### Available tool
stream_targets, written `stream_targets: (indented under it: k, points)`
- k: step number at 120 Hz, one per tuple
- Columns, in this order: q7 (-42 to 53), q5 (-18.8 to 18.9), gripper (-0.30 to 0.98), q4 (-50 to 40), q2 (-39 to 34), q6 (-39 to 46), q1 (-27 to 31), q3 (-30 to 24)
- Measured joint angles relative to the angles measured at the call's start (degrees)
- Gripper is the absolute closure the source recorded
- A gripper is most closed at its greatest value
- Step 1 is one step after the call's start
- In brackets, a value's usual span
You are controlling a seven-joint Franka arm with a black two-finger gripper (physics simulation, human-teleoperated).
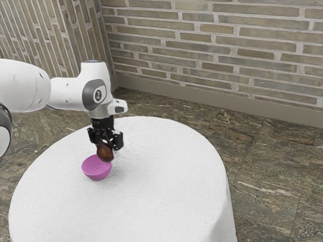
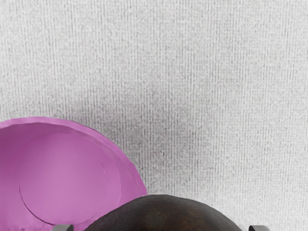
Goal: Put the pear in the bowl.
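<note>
Pear (image 1: 105,153) lifted clear of the tabletop (image 1: 166,176), gripped between both fingers of the gripper (image 1: 106,143), beside and above the rim of the bowl (image 1: 97,169), itself inward of the arm-side edge; centring, lowering and release judged still to do

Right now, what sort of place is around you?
Possibly a simulated patio or dining room; I cannot tell which. It has a grey-brown brick wall, a dark mottled stone floor and a round, white-covered table.
</note>
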Motion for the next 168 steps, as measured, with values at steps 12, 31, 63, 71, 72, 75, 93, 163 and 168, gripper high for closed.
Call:
stream_targets:
  k: [12,31,63,71,72,75,93,163,168]
  points:
    - [-0.1,0.6,0.33,0.0,0.3,-0.6,1.5,1.1]
    - [-0.2,0.9,0.31,0.1,2.8,-1.0,4.3,0.7]
    - [-0.2,0.6,0.23,2.1,5.9,-1.0,5.8,-1.3]
    - [-0.1,0.6,0.17,2.5,6.3,-1.0,6.0,-1.6]
    - [-0.1,0.6,0.16,2.5,6.4,-1.0,6.1,-1.6]
    - [-0.1,0.6,0.14,2.5,6.5,-1.0,6.4,-1.6]
    - [0.1,0.9,0.07,2.6,5.1,-1.3,6.3,-1.4]
    - [-2.6,15.5,0.01,22.7,-10.0,-10.8,-14.5,6.8]
    - [-3.1,15.8,0.00,24.1,-10.0,-12.1,-14.6,6.7]
